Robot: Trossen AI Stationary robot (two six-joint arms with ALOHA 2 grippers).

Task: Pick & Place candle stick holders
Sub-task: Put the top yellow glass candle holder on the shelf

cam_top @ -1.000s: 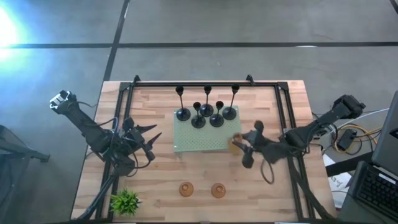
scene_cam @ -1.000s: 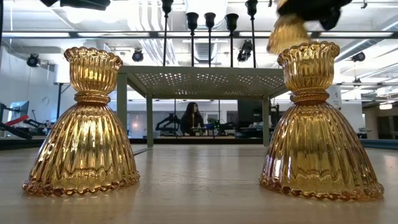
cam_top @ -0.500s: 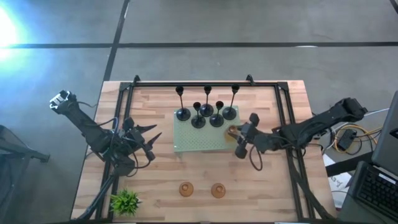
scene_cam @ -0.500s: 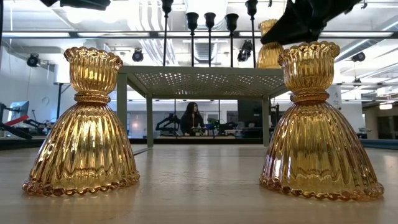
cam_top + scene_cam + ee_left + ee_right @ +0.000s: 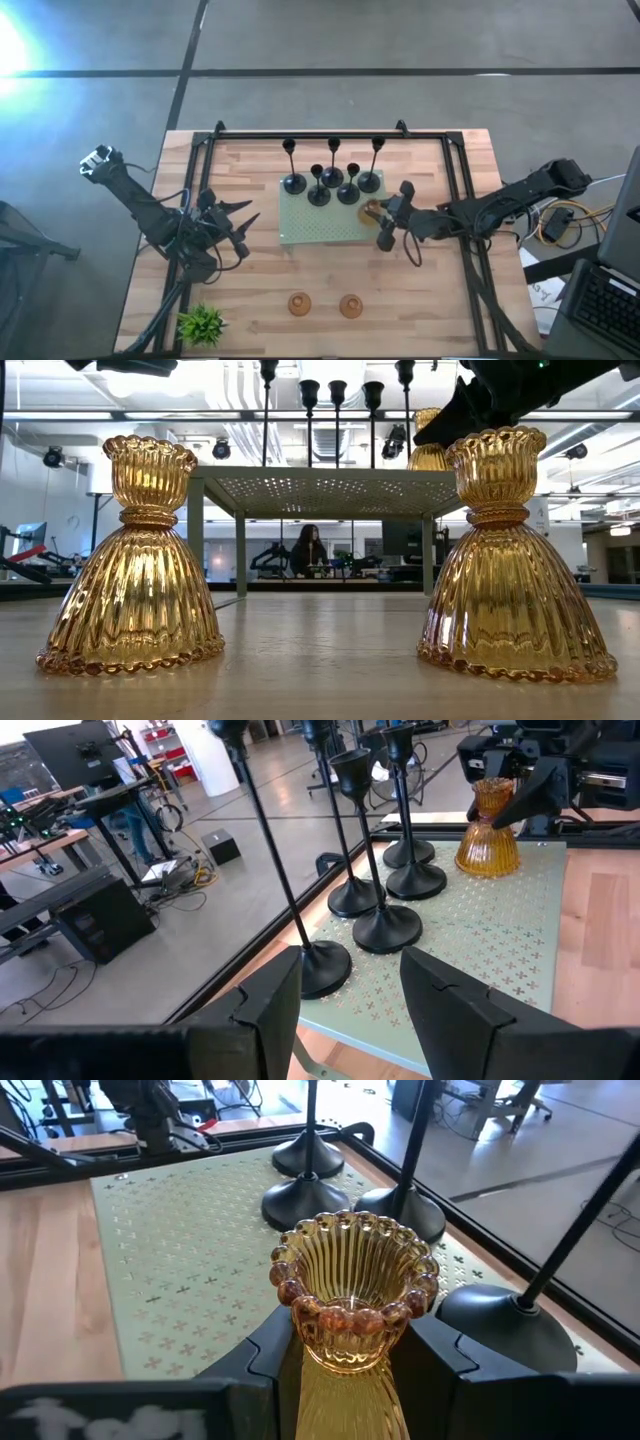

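Five black candle stick holders point(image 5: 332, 180) stand by their round bases on the far part of a green perforated platform point(image 5: 315, 228). My right gripper point(image 5: 380, 216) is shut on an amber holder point(image 5: 371, 211) at the platform's right edge; it also shows in the left wrist view point(image 5: 489, 832) and the low view point(image 5: 430, 448). Two more amber holders point(image 5: 299, 303) point(image 5: 350, 305) stand on the table near its front edge. My left gripper point(image 5: 246, 226) is open and empty, left of the platform. My right gripper pinches the amber holder between its two fingers point(image 5: 272, 1342), at the narrow neck just below the fluted cup point(image 5: 345, 1352). The fingers come roughly level from the table's right side. The holder stands upright, and its flared base point(image 5: 488, 866) appears to rest on the platform.
A small green plant point(image 5: 202, 323) stands at the table's near left corner. A black frame rail point(image 5: 310, 133) runs along the far and side edges. Bare wood lies between the platform and the two front amber holders. A person shows far off in the room point(image 5: 308, 550).
My right gripper has carried the amber holder from beside the platform's right edge toward the far left and down onto the platform. The holder was tilted and higher in the low view; now it stands upright and lower. The left arm has kept still.
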